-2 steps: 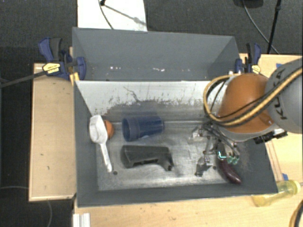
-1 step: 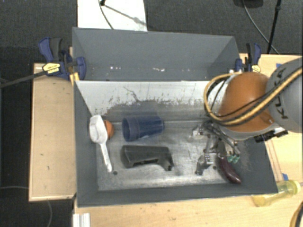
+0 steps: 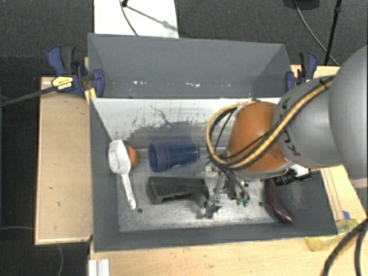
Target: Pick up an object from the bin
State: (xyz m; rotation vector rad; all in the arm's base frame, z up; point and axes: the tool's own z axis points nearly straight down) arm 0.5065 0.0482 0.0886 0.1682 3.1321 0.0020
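My gripper [image 3: 213, 203] hangs low over the bin floor near the front middle, below the orange cover. It is at the right end of a dark grey cup-shaped thing [image 3: 171, 190] that lies on its side. Whether it touches that thing I cannot tell. Just behind, a blue cup [image 3: 173, 155] also lies on its side. A dark purple eggplant-shaped thing [image 3: 278, 203] lies to the right of my gripper, by the bin's right wall.
A white scoop [image 3: 121, 167] lies along the left wall with a small orange ball [image 3: 133, 156] beside its bowl. The arm and its cables cover the bin's right half. The sloped back wall rises behind the blue cup.
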